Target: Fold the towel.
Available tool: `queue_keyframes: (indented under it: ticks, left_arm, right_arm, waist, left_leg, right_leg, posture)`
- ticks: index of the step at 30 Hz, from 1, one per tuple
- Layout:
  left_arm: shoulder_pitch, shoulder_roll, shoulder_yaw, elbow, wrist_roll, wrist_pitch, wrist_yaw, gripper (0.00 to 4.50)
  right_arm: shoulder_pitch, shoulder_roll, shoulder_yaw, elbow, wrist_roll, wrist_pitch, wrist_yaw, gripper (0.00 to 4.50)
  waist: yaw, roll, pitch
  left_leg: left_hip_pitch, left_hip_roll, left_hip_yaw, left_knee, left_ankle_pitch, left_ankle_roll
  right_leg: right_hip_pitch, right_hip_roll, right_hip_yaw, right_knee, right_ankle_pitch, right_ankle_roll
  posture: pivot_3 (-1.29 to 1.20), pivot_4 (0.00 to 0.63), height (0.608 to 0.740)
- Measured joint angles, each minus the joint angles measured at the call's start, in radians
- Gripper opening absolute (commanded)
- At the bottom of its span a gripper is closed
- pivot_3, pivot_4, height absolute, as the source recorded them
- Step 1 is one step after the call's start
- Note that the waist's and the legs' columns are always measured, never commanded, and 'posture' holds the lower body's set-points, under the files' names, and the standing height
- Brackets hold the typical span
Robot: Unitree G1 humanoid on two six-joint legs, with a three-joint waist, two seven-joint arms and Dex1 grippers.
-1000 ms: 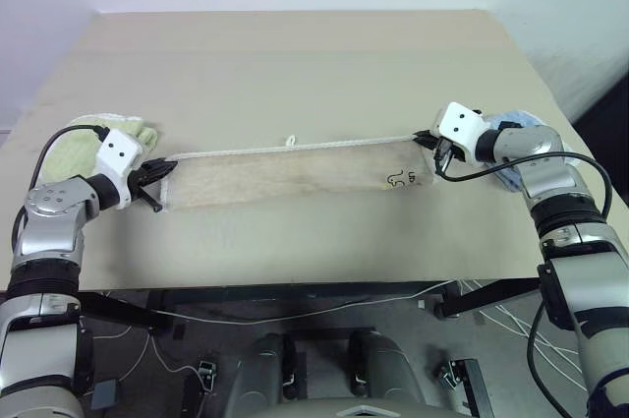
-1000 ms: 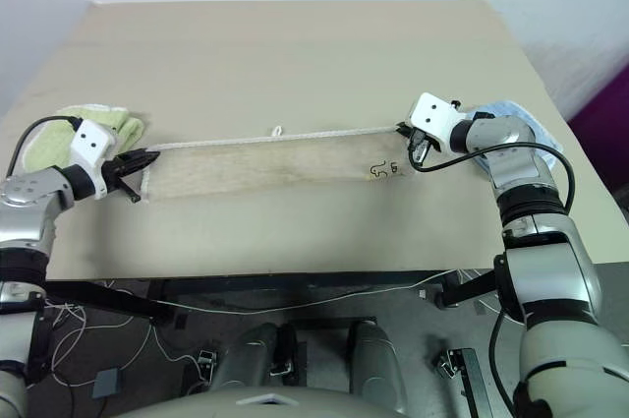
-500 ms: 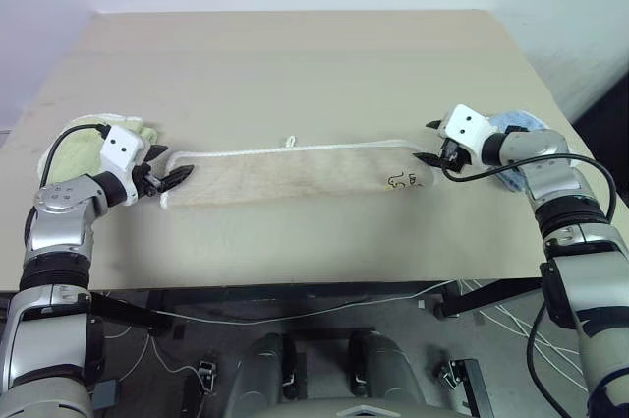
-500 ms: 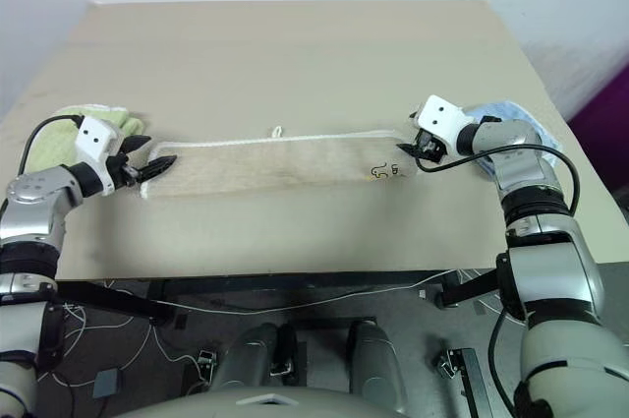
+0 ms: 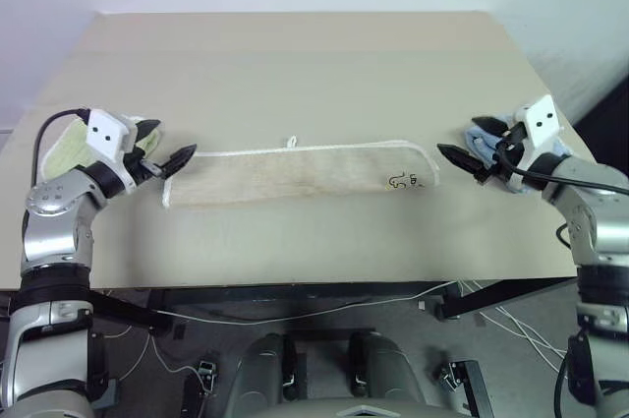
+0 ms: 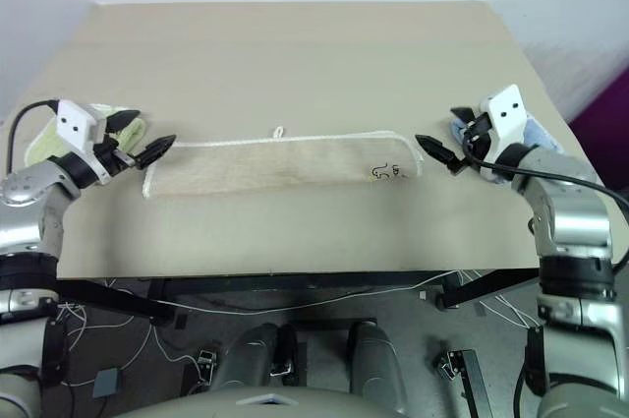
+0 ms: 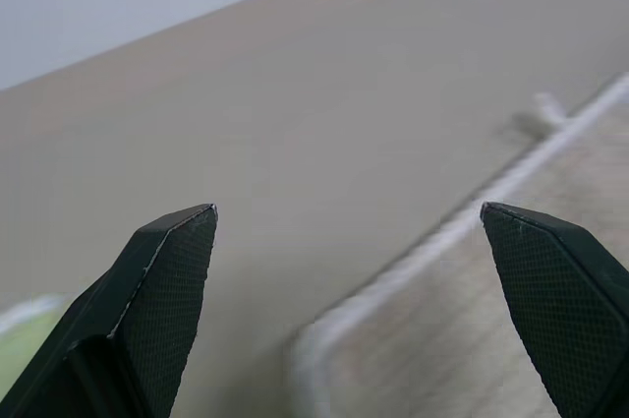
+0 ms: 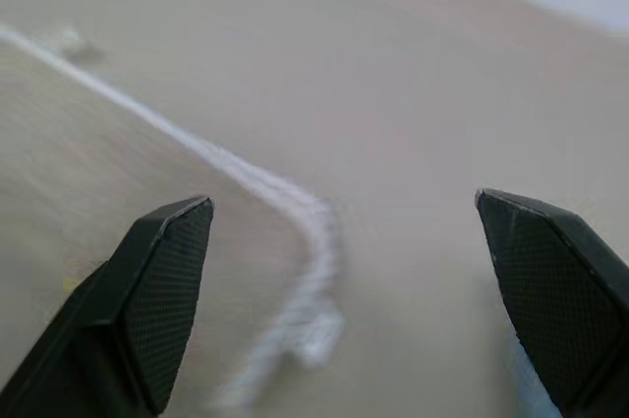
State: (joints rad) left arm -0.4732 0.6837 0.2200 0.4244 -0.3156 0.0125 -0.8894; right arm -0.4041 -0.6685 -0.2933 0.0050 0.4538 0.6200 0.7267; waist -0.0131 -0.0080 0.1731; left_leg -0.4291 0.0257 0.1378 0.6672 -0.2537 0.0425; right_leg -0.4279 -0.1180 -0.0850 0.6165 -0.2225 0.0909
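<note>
The towel (image 5: 295,174) lies flat on the table as a long beige strip. White cord runs along its far edge, with a small loop (image 5: 291,141) near the middle and a dark mark (image 5: 403,180) near its right end. My left gripper (image 5: 171,141) hovers open just off the strip's left end, fingers apart and empty. In the left wrist view the towel's corner (image 7: 452,339) lies below the spread gripper (image 7: 346,209). My right gripper (image 5: 457,137) stands open a little past the right end, touching nothing. The right wrist view shows the rounded corded end (image 8: 305,231) ahead of the gripper (image 8: 343,198).
A light-green folded towel (image 5: 61,150) lies behind my left gripper near the table's left edge. A light-blue folded towel (image 6: 539,133) sits under my right wrist near the right edge. The tan table (image 5: 295,54) stretches far behind the strip; its front edge is close below.
Both grippers opened and let go of the towel's ends. The ends now rest on the table. The right gripper pulled back to the right and rolled; the left rose slightly.
</note>
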Motion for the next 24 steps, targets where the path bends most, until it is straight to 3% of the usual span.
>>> queue_keyframes:
  ticks: [5, 11, 18, 24]
  left_arm:
    - [0.049, -0.056, -0.061, -0.116, -0.024, 0.031, -0.080, 4.50]
    - [0.067, -0.121, -0.124, -0.203, -0.080, 0.118, -0.149, 4.50]
    - [0.076, -0.161, -0.157, -0.255, -0.089, 0.156, -0.152, 4.50]
    - [0.092, -0.162, -0.158, -0.281, -0.089, 0.160, -0.149, 4.50]
  right_arm:
    - [0.047, 0.127, -0.194, -0.142, 0.261, 0.385, -0.228, 4.47]
    - [0.062, 0.296, -0.351, -0.227, 0.484, 0.624, -0.482, 4.47]
    - [0.036, 0.519, -0.421, -0.210, 0.610, 0.694, -0.816, 4.47]
    - [-0.015, 0.574, -0.452, -0.135, 0.700, 0.656, -0.984, 4.47]
  waist:
    - [0.002, 0.000, 0.000]
    - [0.000, 0.000, 0.000]
    - [-0.001, 0.001, -0.001]
    - [-0.004, 0.001, -0.001]
  left_leg:
    - [0.000, 0.000, 0.000, 0.000, 0.000, 0.000]
    - [0.000, 0.000, 0.000, -0.001, 0.000, 0.001]
    - [0.000, -0.001, 0.000, -0.001, 0.000, 0.001]
    - [0.000, 0.000, 0.000, -0.001, 0.000, 0.001]
  right_leg:
    - [0.000, -0.001, 0.000, -0.001, 0.000, 0.000]
    - [0.000, 0.000, 0.000, 0.000, 0.000, 0.000]
    - [0.000, 0.001, 0.000, 0.000, 0.000, 0.000]
    - [0.000, 0.002, 0.000, 0.000, 0.000, 0.000]
  posture:
    - [0.00, 0.150, 0.740]
    - [0.00, 0.150, 0.740]
    - [0.00, 0.150, 0.740]
    - [0.00, 0.150, 0.740]
